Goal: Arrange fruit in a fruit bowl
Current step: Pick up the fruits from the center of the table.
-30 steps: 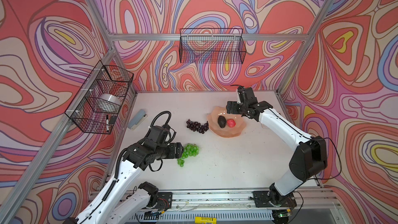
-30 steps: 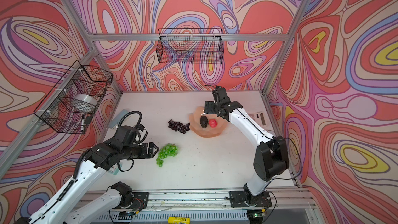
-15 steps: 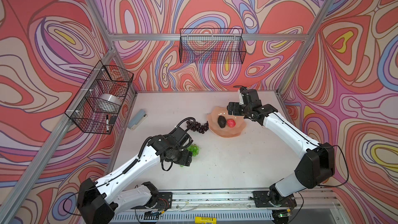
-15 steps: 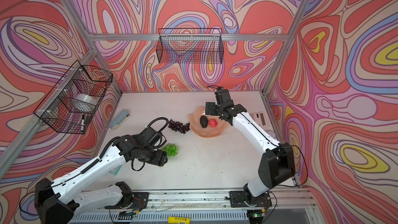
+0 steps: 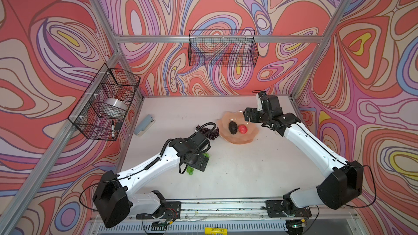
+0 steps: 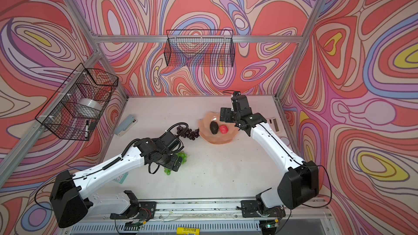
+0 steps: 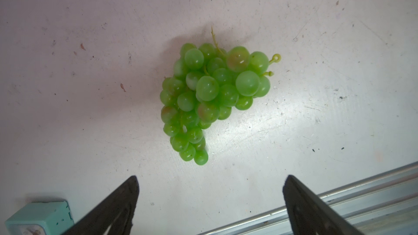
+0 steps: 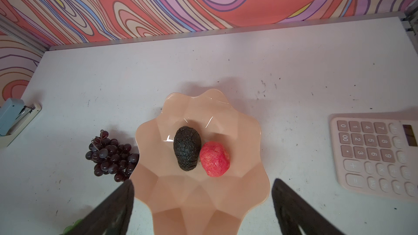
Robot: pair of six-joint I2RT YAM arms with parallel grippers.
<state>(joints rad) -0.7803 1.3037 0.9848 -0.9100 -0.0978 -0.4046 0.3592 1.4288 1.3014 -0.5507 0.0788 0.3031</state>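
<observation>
Left gripper (image 7: 210,177) has jaws spread wide and empty, hovering right over the green grape bunch (image 7: 212,100). That bunch lies on the table (image 7: 316,64), apart from the fruit bowl (image 8: 239,127). My worry: it's lumpy and tapered, so a pinch on the thin end may slip or leave it dangling. Go too low and I scrape the table. Dark purple grape bunch (image 8: 110,154) sits against the bowl rim on my carry path and could get knocked. Avocado-like oval (image 8: 187,148) and red fruit (image 8: 214,159) are inside, touching. Right gripper (image 8: 203,181), also spread and empty, hangs over the bowl, so there's a collision risk on delivery.
</observation>
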